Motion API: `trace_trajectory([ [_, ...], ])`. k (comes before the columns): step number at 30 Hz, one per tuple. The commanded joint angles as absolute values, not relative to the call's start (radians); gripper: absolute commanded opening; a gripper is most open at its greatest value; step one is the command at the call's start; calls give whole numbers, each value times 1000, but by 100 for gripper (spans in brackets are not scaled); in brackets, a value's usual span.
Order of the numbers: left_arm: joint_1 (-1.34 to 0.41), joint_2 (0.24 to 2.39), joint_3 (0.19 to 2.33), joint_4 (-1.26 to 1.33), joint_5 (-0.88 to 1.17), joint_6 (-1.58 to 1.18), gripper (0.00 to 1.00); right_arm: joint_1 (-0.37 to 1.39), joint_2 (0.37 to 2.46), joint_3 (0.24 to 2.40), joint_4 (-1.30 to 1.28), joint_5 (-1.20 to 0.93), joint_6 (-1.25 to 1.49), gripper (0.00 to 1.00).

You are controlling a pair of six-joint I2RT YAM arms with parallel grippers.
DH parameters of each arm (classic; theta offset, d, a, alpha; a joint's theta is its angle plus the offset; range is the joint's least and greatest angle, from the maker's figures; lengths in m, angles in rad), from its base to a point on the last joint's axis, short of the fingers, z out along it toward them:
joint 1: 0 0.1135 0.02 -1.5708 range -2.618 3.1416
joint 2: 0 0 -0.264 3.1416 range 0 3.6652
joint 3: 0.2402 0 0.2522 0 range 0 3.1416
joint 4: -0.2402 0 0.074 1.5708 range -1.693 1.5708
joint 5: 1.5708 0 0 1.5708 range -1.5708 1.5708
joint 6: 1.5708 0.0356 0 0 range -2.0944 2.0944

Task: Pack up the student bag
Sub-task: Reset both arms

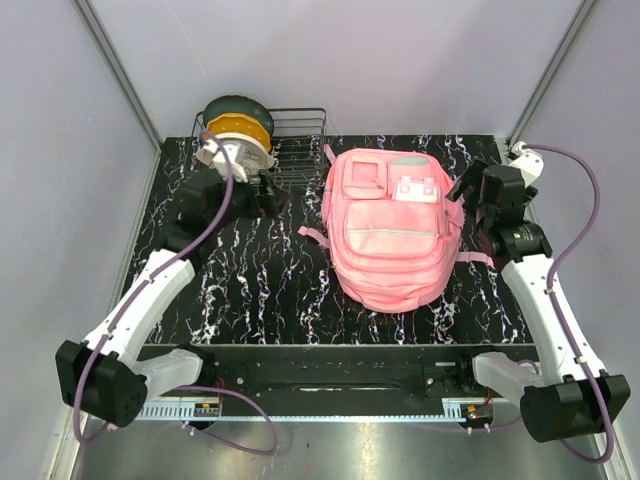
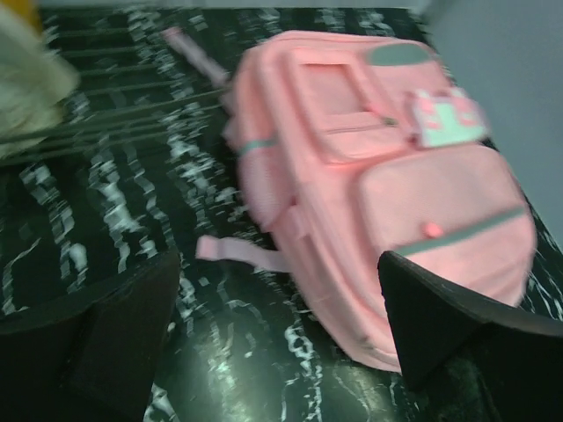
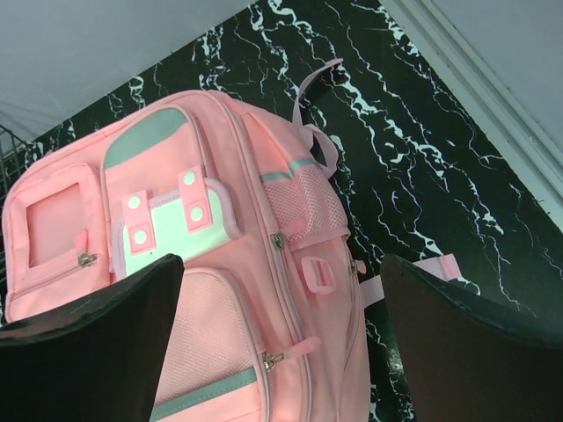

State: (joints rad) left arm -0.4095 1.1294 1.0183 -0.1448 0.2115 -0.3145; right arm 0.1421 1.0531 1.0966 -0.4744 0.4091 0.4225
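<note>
Top external view: finds the student bag (image 1: pixel 390 240) right of the middle of the black marbled table (image 1: pixel 250 290), flat on its back, front pockets and white-and-grey patch (image 1: pixel 415 190) facing up. Runs lengthwise from near to far: top end with its carry loop (image 1: pixel 328 156) toward the far wall, rounded bottom toward the arm bases. Sits nearly square to the table edges. Trails one pink strap (image 1: pixel 312 236) out of its left side and another (image 1: pixel 475 258) out of its right, both flat on the table.

Places the left gripper (image 1: pixel 268 192) near the bag's far-left corner but apart from it, just in front of a wire rack (image 1: pixel 298 140) with round green and yellow things (image 1: pixel 238 116) at its left end. Jaws spread wide, nothing between them. Left wrist view, blurred: looks across the marbled top at the bag (image 2: pixel 378 185) from its left side, with the gripper (image 2: pixel 277 264) framing it between two dark fingers (image 2: pixel 106 343), neither touching the fabric.

Places the right gripper (image 1: pixel 470 190) just beside the bag's far-right corner. Jaws likewise wide apart and empty. Right wrist view: looks down over the bag's (image 3: pixel 202 264) top half and its mesh side pocket (image 3: pixel 299 207), gripper (image 3: pixel 281 264) above it, dark fingers (image 3: pixel 88 352) clear of the bag.
</note>
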Motion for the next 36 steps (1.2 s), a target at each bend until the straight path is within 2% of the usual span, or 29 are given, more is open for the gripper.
trace_trajectory([
  [1,-275,1109,983,-211,149,-400,99,146,1086,1103,-453,439,422,100],
  [11,-265,1075,991,-373,-196,-427,99,69,1230,1175,-486,238,396,100],
  [13,-265,1051,967,-364,-222,-408,99,-98,1253,1172,-479,-63,420,100],
  [15,-265,1036,957,-354,-221,-402,99,-191,1285,1144,-448,-161,494,100],
  [22,-264,1043,920,-328,-216,-387,99,-206,1192,1022,-309,-41,350,100],
  [27,-264,1049,891,-276,-196,-391,99,-183,1048,803,55,-49,279,100],
  [36,-265,1029,862,-233,-149,-371,99,-106,1010,714,104,228,183,100],
])
